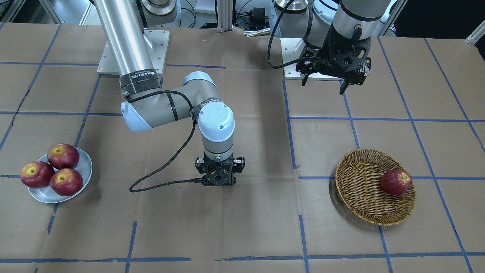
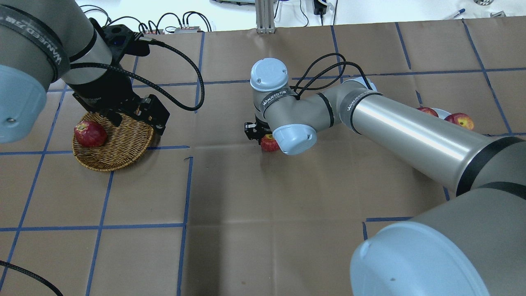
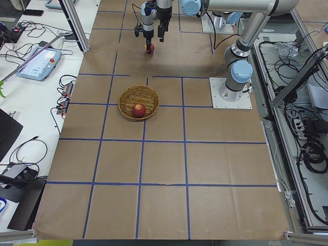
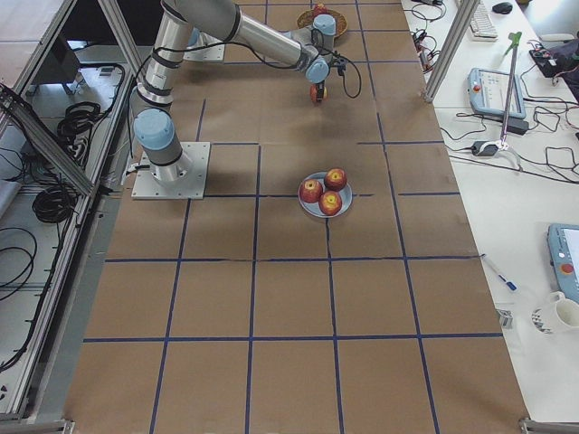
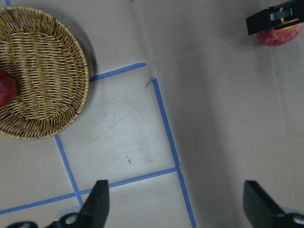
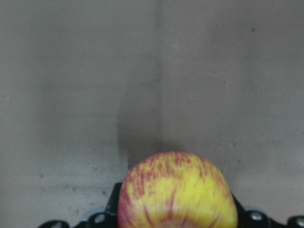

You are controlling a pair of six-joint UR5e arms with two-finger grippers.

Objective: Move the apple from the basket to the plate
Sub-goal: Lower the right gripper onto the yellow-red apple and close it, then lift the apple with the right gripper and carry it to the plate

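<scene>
right end effector point(image 1: 219, 182) pinches apple point(image 2: 269, 144); hold firm, carry level to crowded plate point(image 1: 86, 167) well off to its side.

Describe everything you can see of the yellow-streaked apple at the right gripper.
The apple is round, its skin yellow with fine red streaks, redder at the sides. The right gripper, pointing straight down, is shut on it and hides its top. It is mid-table over bare brown paper, well apart from the basket and the plate; whether it touches the paper cannot be told.
</scene>
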